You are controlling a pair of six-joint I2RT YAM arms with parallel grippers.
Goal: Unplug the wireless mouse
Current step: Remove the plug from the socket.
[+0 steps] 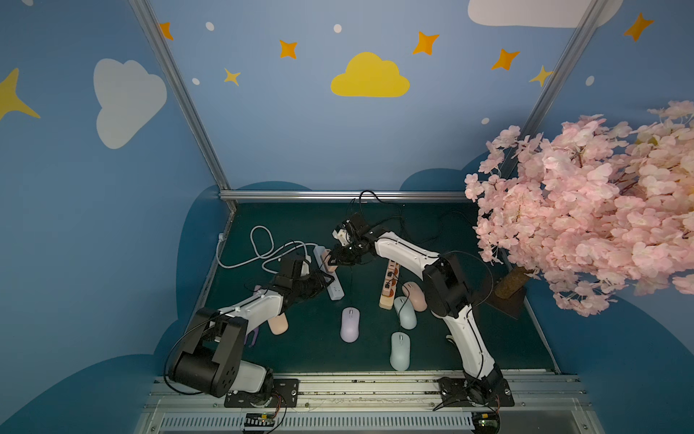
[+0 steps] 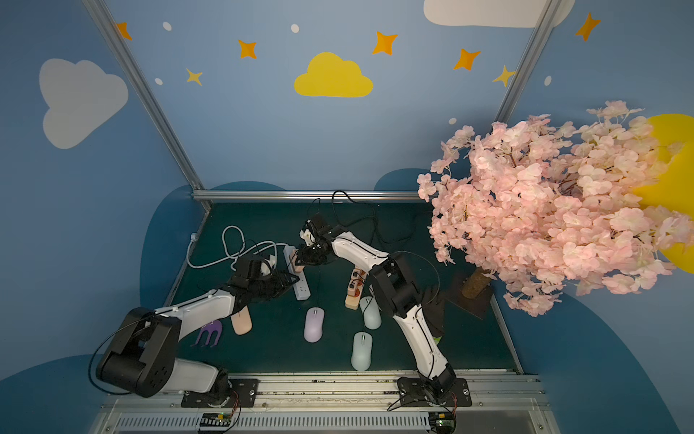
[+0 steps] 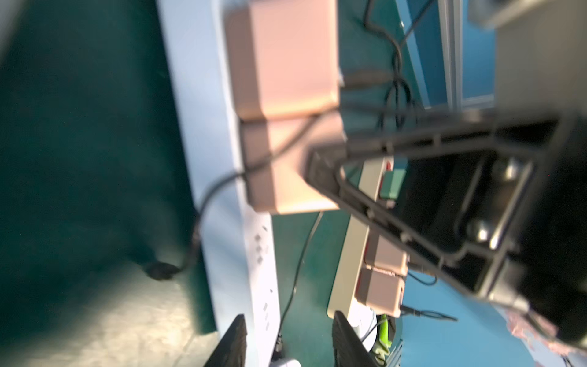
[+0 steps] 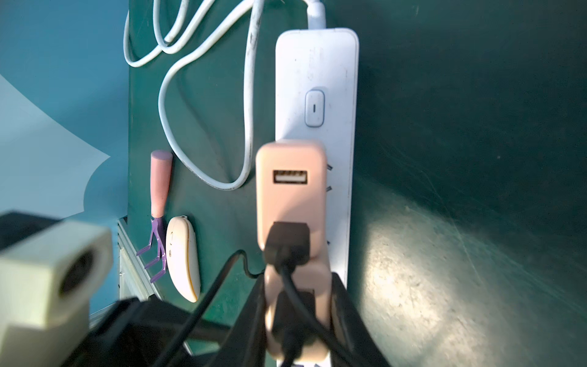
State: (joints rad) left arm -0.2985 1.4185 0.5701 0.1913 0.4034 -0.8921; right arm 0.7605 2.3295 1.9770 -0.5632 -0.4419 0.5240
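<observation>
The right hand (image 4: 298,317) clenches a pink charger (image 4: 320,279) on the white power strip (image 4: 317,79), seemingly feeding the lilac mouse (image 1: 350,324) on the desk (image 1: 300,349); the unclenched left hand (image 3: 289,321) straddles the strip, probably bracing it.

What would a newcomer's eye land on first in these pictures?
Probably the big pink blossom tree at the right of the green table, against the blue star-and-cloud wall. Next, mid-table, the left gripper and right gripper meet at the white power strip, the right one clamped on a pink charger. Pastel mice, such as the lilac mouse, lie scattered nearer the robot.
</observation>
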